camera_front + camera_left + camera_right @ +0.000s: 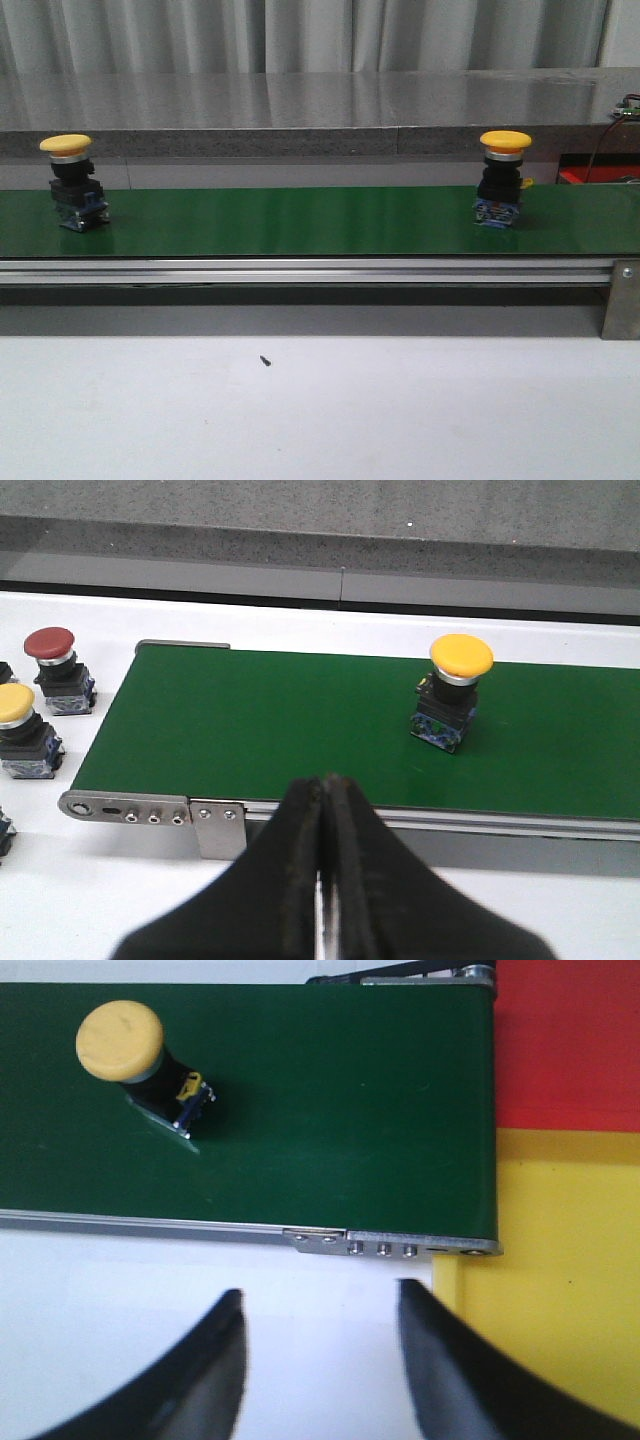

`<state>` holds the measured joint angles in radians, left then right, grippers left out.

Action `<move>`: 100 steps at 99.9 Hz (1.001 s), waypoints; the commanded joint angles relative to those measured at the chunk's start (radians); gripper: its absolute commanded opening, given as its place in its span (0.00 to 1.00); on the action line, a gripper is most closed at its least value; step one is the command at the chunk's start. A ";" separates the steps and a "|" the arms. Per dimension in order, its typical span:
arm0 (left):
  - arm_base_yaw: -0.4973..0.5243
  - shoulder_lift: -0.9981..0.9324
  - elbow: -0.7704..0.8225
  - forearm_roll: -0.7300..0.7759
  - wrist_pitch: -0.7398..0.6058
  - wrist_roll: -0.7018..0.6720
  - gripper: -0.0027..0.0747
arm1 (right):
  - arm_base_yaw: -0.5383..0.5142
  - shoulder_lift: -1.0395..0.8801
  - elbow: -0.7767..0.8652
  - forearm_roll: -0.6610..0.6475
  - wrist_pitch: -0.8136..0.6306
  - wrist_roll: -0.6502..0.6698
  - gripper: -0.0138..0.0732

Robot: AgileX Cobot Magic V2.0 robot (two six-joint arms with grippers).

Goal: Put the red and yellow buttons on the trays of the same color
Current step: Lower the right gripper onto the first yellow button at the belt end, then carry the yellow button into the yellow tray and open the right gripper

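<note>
Two yellow buttons stand upright on the green belt (300,222), one at the left (68,180) and one at the right (503,175). The left wrist view shows the left yellow button (455,690) on the belt, well ahead of my left gripper (325,785), which is shut and empty over the belt's near rail. In the right wrist view the right yellow button (135,1060) is on the belt, with my open, empty right gripper (320,1300) over the white table. A red tray (570,1040) and a yellow tray (560,1260) lie past the belt's end.
Beside the belt's left end, a red button (55,665) and another yellow button (20,730) stand on the white table (100,880). A metal rail (300,270) runs along the belt's front. A grey ledge (300,110) rises behind the belt.
</note>
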<state>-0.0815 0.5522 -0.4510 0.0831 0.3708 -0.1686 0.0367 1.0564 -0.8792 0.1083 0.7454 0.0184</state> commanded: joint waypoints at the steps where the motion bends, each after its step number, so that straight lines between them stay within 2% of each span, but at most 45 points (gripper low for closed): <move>1: -0.006 0.002 -0.030 -0.007 -0.080 -0.006 0.01 | 0.001 0.004 -0.044 0.007 -0.050 -0.030 0.86; 10: -0.006 0.002 -0.030 -0.007 -0.080 -0.006 0.01 | 0.001 0.032 -0.068 0.021 -0.048 -0.058 0.82; 42: -0.006 0.002 -0.030 -0.007 -0.080 -0.006 0.01 | 0.001 0.243 -0.248 0.112 0.014 -0.198 0.82; 100: -0.006 0.002 -0.030 -0.007 -0.082 -0.006 0.01 | 0.001 0.579 -0.471 0.115 0.020 -0.247 0.82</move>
<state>-0.0815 0.5522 -0.4510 0.0831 0.3708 -0.1686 0.0367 1.6371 -1.2965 0.2154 0.7843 -0.2128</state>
